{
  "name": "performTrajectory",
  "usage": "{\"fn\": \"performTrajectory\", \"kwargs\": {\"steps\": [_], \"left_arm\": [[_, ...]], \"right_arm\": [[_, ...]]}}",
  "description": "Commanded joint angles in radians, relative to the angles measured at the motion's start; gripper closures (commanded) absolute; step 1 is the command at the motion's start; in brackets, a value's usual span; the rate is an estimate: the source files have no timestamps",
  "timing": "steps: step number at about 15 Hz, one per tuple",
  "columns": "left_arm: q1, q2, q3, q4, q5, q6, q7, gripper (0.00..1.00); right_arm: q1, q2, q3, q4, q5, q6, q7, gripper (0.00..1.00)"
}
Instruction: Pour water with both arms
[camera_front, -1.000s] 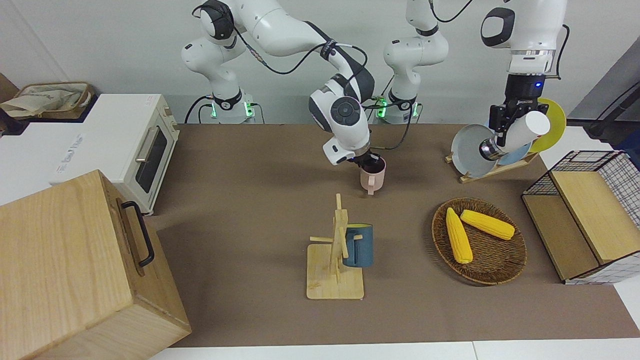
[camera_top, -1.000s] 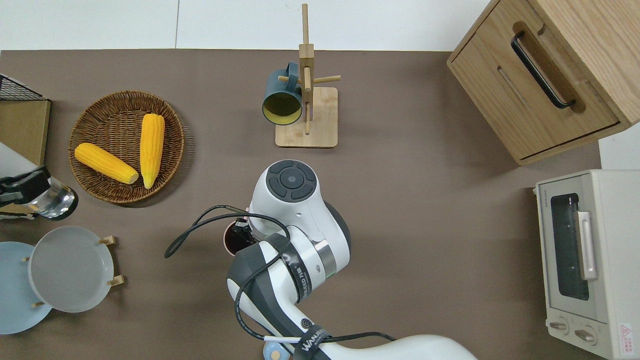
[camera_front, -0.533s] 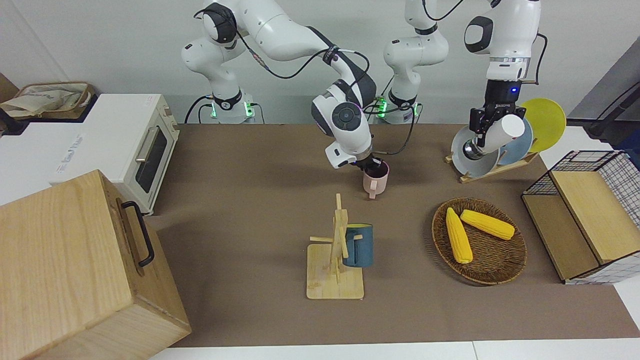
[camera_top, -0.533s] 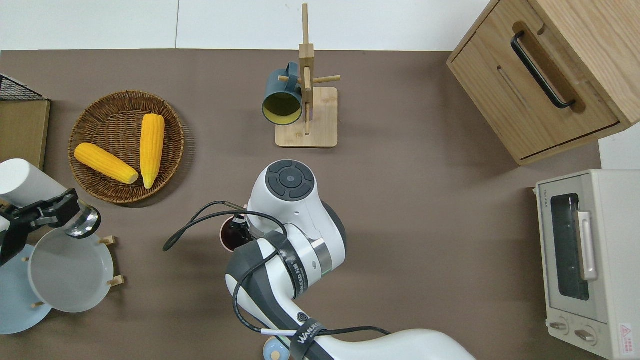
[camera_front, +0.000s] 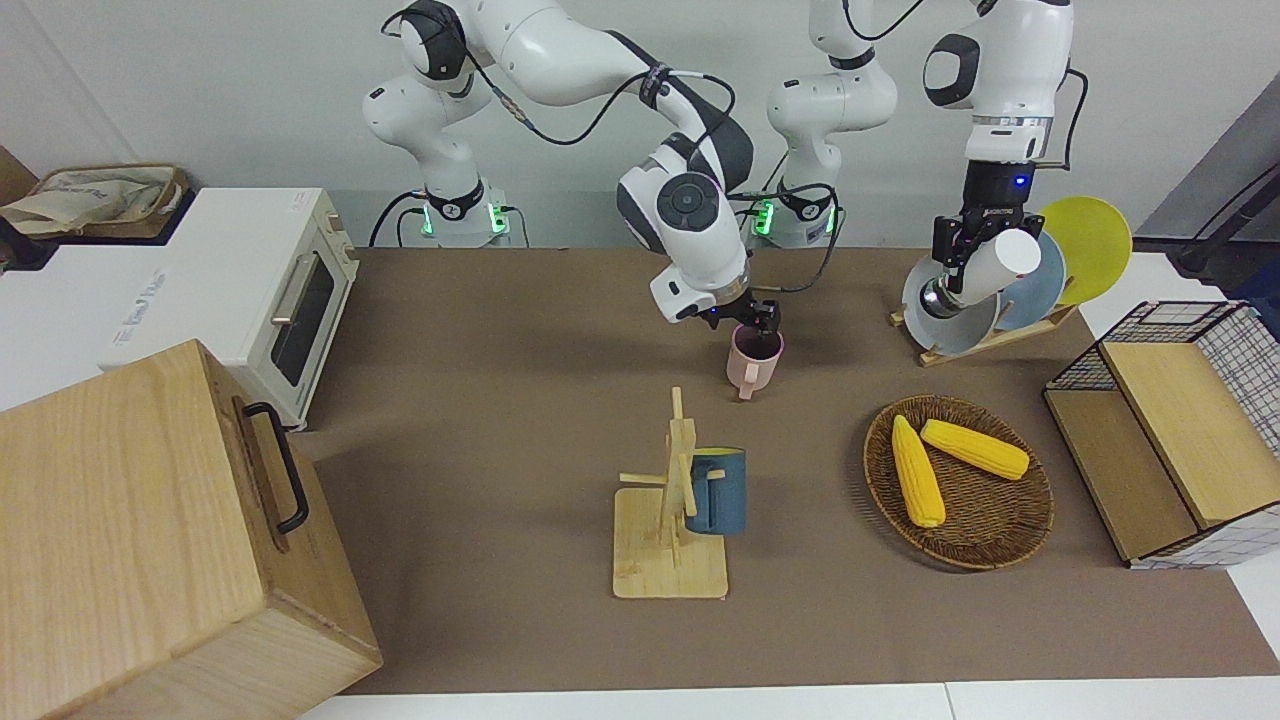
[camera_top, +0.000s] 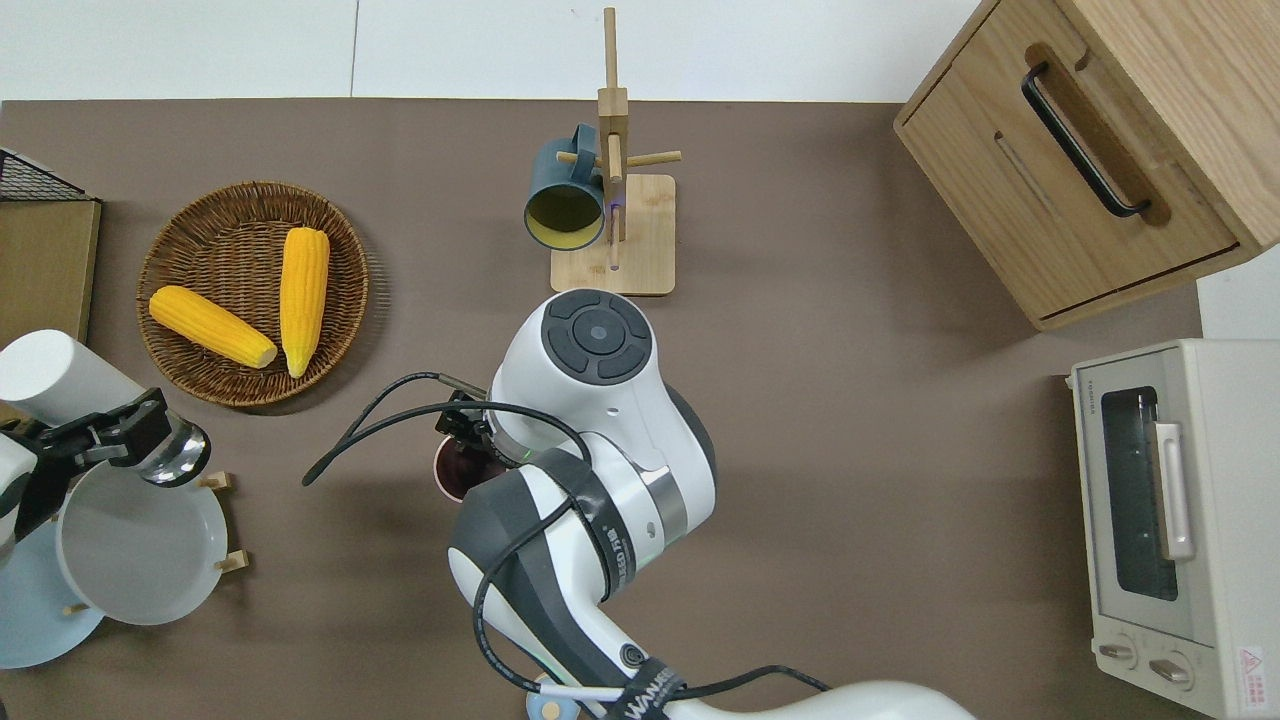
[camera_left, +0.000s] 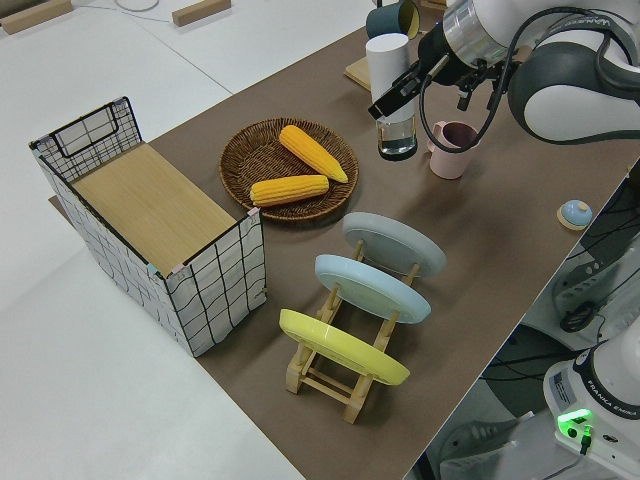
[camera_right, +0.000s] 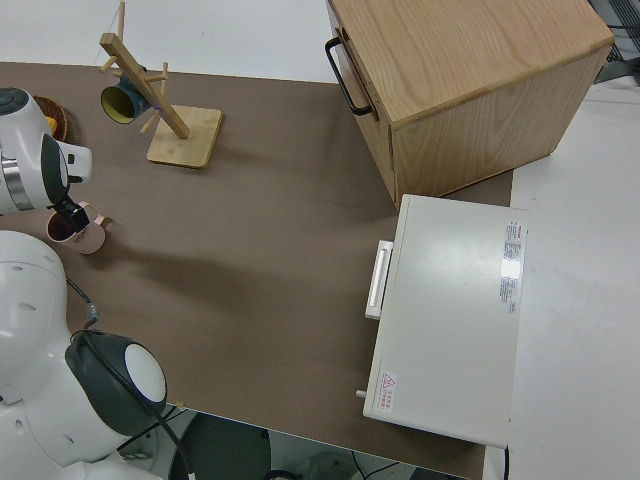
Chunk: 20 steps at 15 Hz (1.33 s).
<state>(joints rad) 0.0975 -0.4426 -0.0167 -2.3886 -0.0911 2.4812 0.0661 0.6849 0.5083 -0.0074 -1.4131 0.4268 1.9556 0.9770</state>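
My left gripper (camera_front: 965, 268) is shut on a white bottle (camera_front: 1005, 260) with a clear lower part, held tilted. In the overhead view this bottle (camera_top: 50, 370) hangs over the table between the wicker basket (camera_top: 190, 215) and the plate rack. A pink mug (camera_front: 752, 365) stands upright on the brown mat near the table's middle, its handle pointing away from the robots. My right gripper (camera_front: 750, 318) sits just above the mug's rim, its fingers spread and holding nothing. From overhead the right arm's wrist hides most of the mug (camera_top: 455, 475).
A wooden mug tree (camera_front: 668, 520) carrying a blue mug (camera_front: 718, 492) stands farther from the robots than the pink mug. The wicker basket holds two corn cobs (camera_front: 915, 470). A plate rack (camera_front: 975, 335), a wire basket (camera_front: 1190, 420), a wooden cabinet (camera_front: 150, 530) and a toaster oven (camera_front: 265, 290) ring the mat.
The left gripper has carried the bottle toward the table's middle. The right gripper has lifted off the pink mug's rim, leaving the mug standing slightly closer to the left arm's end.
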Motion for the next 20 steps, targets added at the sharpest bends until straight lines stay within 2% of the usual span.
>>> {"fn": "performTrajectory", "kwargs": {"steps": [1,5,8,11,14,17,20], "left_arm": [[-0.013,-0.077,-0.028,-0.064,0.019,0.024,-0.028,1.0],[-0.079,-0.099,-0.034,-0.087,0.017,0.005,-0.084,1.0],[-0.166,-0.117,-0.039,-0.092,0.017,-0.07,-0.111,1.0],[-0.228,-0.159,-0.042,-0.132,0.017,-0.077,-0.158,1.0],[-0.272,-0.214,-0.042,-0.176,0.017,-0.08,-0.202,1.0],[-0.297,-0.246,-0.042,-0.193,0.016,-0.113,-0.21,1.0],[-0.355,-0.252,-0.042,-0.198,0.013,-0.134,-0.244,1.0]], "right_arm": [[-0.054,-0.124,-0.015,-0.017,0.006,-0.102,0.016,0.009],[-0.148,-0.246,-0.026,-0.015,-0.09,-0.3,-0.073,0.009],[-0.205,-0.287,-0.026,-0.015,-0.218,-0.395,-0.208,0.009],[-0.269,-0.319,-0.025,-0.017,-0.333,-0.472,-0.343,0.009],[-0.373,-0.37,-0.028,-0.017,-0.365,-0.501,-0.528,0.009],[-0.482,-0.392,-0.026,-0.018,-0.419,-0.512,-0.761,0.009],[-0.565,-0.418,-0.023,-0.023,-0.465,-0.517,-0.892,0.009]]}}
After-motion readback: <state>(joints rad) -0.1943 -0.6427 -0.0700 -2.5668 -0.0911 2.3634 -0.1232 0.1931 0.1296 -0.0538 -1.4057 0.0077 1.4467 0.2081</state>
